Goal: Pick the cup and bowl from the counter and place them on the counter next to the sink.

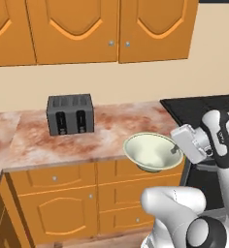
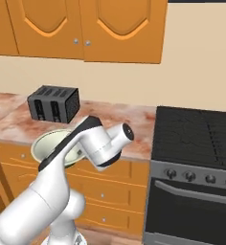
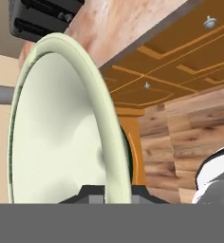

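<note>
The gripper (image 3: 111, 190) is clamped on the rim of the bowl (image 1: 153, 151), one finger on each side of the wall. The bowl hangs tilted in the air just off the counter's (image 1: 106, 133) front edge, in front of the cabinet drawers (image 1: 136, 169). A toaster (image 1: 70, 114) stands near the counter's back edge.

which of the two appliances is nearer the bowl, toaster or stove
Hard to call. In the left base view the bowl hangs tilted off the counter's front edge, roughly between the dark toaster on its left and the black stove on its right.
</note>
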### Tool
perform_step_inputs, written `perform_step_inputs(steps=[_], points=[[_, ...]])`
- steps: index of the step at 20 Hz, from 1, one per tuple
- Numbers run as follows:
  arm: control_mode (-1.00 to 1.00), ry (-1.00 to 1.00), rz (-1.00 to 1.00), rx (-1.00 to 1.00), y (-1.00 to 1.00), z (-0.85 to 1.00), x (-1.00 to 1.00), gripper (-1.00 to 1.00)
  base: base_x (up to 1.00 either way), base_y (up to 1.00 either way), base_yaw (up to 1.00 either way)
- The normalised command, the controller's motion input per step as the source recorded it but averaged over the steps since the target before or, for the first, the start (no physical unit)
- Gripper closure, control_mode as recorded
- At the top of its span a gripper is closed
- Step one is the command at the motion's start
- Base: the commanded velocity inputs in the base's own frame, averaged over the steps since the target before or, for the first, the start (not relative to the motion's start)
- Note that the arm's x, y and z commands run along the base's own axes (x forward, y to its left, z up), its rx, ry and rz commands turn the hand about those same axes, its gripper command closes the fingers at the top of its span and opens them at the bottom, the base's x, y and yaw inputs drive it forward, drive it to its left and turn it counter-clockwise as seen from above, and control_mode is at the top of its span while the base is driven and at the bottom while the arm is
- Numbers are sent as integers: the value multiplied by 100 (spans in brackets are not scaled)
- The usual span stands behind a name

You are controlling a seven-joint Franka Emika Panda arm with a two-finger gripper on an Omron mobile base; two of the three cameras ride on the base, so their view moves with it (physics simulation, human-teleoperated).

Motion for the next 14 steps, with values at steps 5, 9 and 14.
perform_step_inputs(steps=[5, 9, 14], points=[[100, 0, 0, 0, 0, 0, 0, 100, -30, 6, 63], [100, 0, 0, 0, 0, 0, 0, 100, -26, 13, 77], [100, 0, 0, 0, 0, 0, 0, 100, -32, 6, 82]])
